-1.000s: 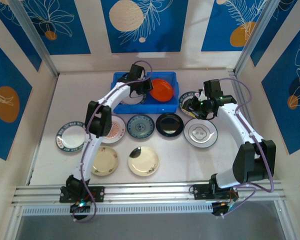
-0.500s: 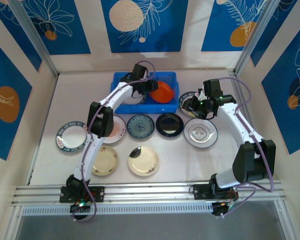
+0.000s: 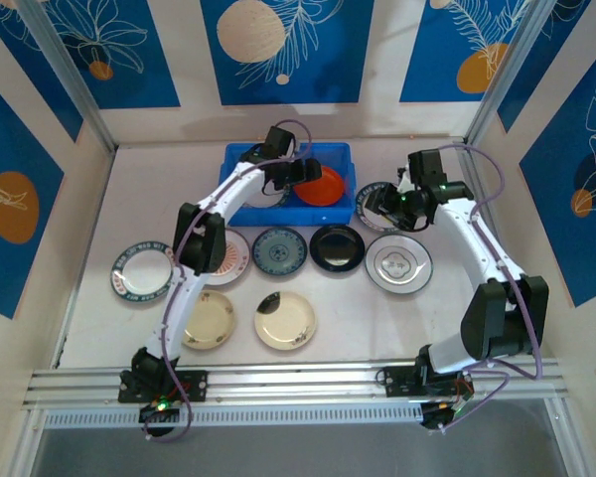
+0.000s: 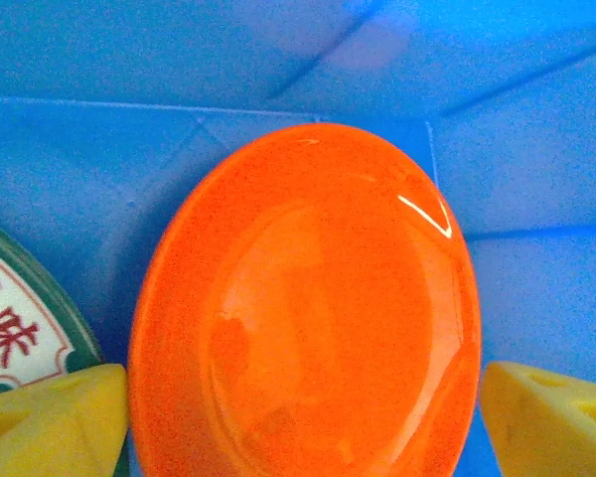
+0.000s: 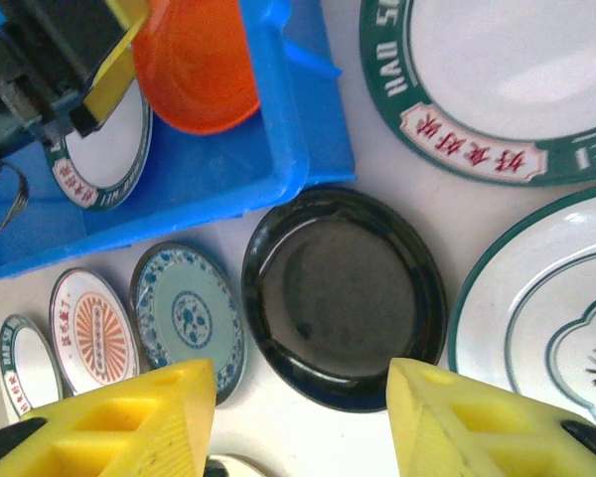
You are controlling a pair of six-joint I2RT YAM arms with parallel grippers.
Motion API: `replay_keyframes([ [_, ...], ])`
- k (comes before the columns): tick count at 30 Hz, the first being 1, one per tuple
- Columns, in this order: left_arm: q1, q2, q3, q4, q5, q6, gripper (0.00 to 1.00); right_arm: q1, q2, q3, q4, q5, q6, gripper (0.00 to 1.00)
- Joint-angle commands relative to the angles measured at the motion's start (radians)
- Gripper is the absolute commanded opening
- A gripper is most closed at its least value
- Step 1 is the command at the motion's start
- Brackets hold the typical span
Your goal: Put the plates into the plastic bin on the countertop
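Your left gripper (image 4: 298, 422) is down inside the plastic bin (image 4: 536, 149), and its yellow fingers (image 4: 50, 417) stand wide apart, one at each side of the orange plate (image 4: 308, 308); both tips are just at the rim of the plate, but they only flank it, so please treat the plate as released. The orange plate is in the right half of the bin, and from the right wrist camera it seems to be lying flat; to its left, inside the bin, lies a white plate with green rim (image 4: 20, 328). I judge that the step in hand is to draw the left gripper away from the orange plate, which already rests on the blue floor; lift straight up so that a fingertip does not catch the rim; the glaze looks glossy and may slip. Your right gripper (image 5: 300, 422) is part open and empty, hanging over the black plate (image 5: 343, 293) on the countertop (image 3: 144, 189), near the bin wall; hold it there until the left arm is out, because two arms at the bin could collide.
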Motion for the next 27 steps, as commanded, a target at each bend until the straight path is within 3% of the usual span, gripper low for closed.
replay_keyframes([
  [1,0.0,-0.107,0.03,-0.026,-0.035,0.059,1.0,-0.048,-0.01,0.038,-0.02,0.021,-0.028,0.52],
  [9,0.003,-0.291,-0.002,-0.095,-0.061,0.146,1.0,-0.183,0.015,0.004,0.064,0.011,0.015,0.52],
  [14,-0.004,-0.554,-0.297,0.018,0.019,0.169,1.0,-0.268,0.065,-0.027,0.112,0.015,0.024,0.48],
  [21,-0.004,-0.775,-0.497,-0.039,0.092,0.214,1.0,-0.323,0.149,-0.048,0.131,0.048,0.019,0.48],
  [27,-0.004,-0.942,-0.798,0.15,0.172,0.126,1.0,-0.336,0.258,-0.012,0.138,0.028,0.023,0.47],
])
